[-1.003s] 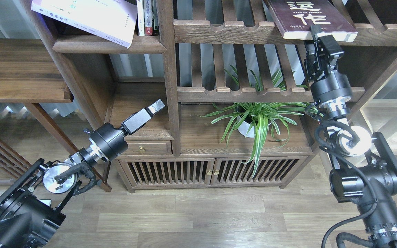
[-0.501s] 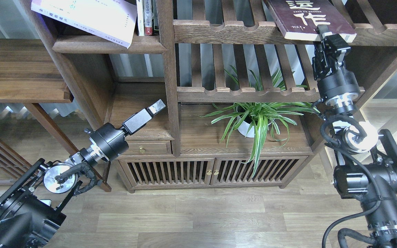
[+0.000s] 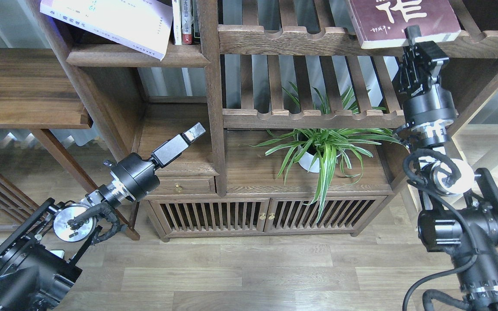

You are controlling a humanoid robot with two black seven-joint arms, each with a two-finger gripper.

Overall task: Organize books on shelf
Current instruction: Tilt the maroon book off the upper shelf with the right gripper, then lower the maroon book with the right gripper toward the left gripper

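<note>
The large dark maroon book (image 3: pixel 404 19) with white characters lies on the upper slatted rack at the top right, its page edge facing me. My right gripper (image 3: pixel 414 35) reaches up to that near edge and looks closed on it. The pale lavender-white book (image 3: pixel 110 21) lies tilted at the top left, overhanging the solid dark-brown shelf (image 3: pixel 136 56). My left gripper (image 3: pixel 193 132) is shut and empty, held low in front of the lower left compartment, well below that shelf.
Thin upright white- and red-spined books (image 3: pixel 184 21) stand at the shelf's right end, against a vertical post (image 3: pixel 212 86). A potted spider plant (image 3: pixel 318 151) sits on the cabinet top under the lower slatted rack (image 3: pixel 309 116). A wooden side table (image 3: pixel 24 86) stands at the left.
My right gripper has moved up and to the right, and the maroon book has gone with it. The left arm has barely moved.
</note>
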